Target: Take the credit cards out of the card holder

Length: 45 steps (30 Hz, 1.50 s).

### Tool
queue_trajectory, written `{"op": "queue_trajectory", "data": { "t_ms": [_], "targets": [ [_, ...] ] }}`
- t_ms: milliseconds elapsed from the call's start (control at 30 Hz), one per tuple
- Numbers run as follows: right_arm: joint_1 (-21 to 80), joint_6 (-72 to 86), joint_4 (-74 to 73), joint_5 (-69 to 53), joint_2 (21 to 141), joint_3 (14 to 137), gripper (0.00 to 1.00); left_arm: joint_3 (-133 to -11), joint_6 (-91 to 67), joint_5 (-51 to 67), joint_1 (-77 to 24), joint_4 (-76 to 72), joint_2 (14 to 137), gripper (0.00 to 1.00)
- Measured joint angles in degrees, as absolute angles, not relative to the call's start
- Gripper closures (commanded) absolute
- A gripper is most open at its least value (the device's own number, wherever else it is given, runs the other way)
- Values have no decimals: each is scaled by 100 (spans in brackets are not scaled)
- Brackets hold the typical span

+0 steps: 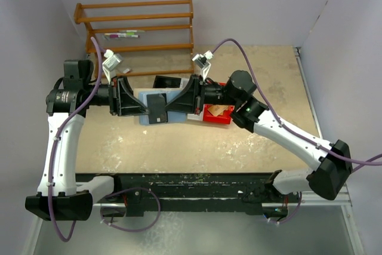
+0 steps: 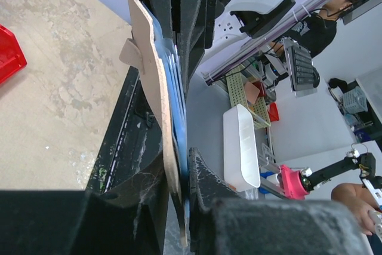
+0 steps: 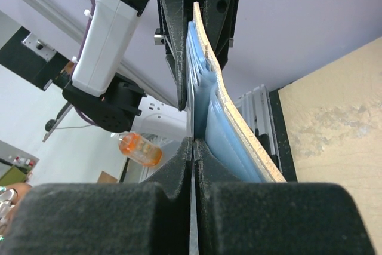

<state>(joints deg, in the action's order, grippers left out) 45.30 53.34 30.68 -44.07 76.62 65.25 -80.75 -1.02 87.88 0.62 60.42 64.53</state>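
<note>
**A:** Start at the near edge. What are the arms doing?

**B:** Both rise from their bases and meet over the middle of the table (image 1: pixel 179 147). The left gripper (image 1: pixel 142 107) and the right gripper (image 1: pixel 176 107) face each other, tips close. The card holder (image 1: pixel 148 117) is spread open between them, pale-blue side up.

**A:** How do the left jaws stand?

**B:** Clamped. In the left wrist view the fingers (image 2: pixel 209 192) squeeze one end of the holder, which passes edge-on between them, cover and lining together. A little farther along, a tan tab (image 2: pixel 132 52) sticks out from the cover.

**A:** And the right?

**B:** Pressed almost together. In the right wrist view they pinch the thin bluish sleeves (image 3: pixel 218 129). The tan cover (image 3: pixel 242 132) bows away to one side, outside the pinch. Whether a card sits in that pinch, I cannot tell.

**A:** So where are the credit cards?

**B:** Edge-on they cannot be told from the sleeves. From above, a dark rectangle (image 1: pixel 158 108) lies on the holder's blue inside, between the two sets of tips. I cannot say what it is.

**A:** And beyond the holder?

**B:** A red bin (image 1: pixel 216 117) stands on the table just beside the right gripper, partly under it, with something tan inside. A flat black item (image 1: pixel 167 80) lies just behind the holder. Farthest back, a wooden rack (image 1: pixel 137 16) stands by the rear wall
</note>
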Motion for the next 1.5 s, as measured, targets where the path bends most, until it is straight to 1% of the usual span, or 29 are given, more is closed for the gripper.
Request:
{"op": "queue_trajectory", "data": {
  "t_ms": [233,300,367,400,600,633,800,1067,1367,1500],
  "targets": [
    [4530,5341,3083,-4407,7649,6521,100,-8073,-246,8790,62,5924,6445,93],
    [4530,5360,3116,-4410,7649,6499,85,-8075,-252,8788,62,5916,6442,95],
    [4530,5415,3194,-4410,7649,6453,81,-8073,-261,8785,62,5913,6442,95],
    [4530,5448,3253,-4412,7649,6425,81,-8075,-266,8785,62,5905,6442,95],
    [4530,5819,3776,-4466,7745,6412,99,-8075,-397,8823,62,5769,6442,96],
    [4523,5927,3898,-4506,7806,6412,100,-8073,-408,8838,62,5754,6440,96],
    [4447,6246,4294,-4602,7931,6294,100,-8075,-521,8820,62,5662,6429,97],
    [4224,6451,4595,-4619,7745,5994,100,-8075,-646,8814,62,5553,6427,99],
    [4143,6453,4600,-4624,7673,5970,100,-8075,-819,8807,62,5343,6420,100],
    [3997,6313,4268,-4639,7476,5948,100,-8079,-836,8772,62,5295,6399,100]
  ]
}}
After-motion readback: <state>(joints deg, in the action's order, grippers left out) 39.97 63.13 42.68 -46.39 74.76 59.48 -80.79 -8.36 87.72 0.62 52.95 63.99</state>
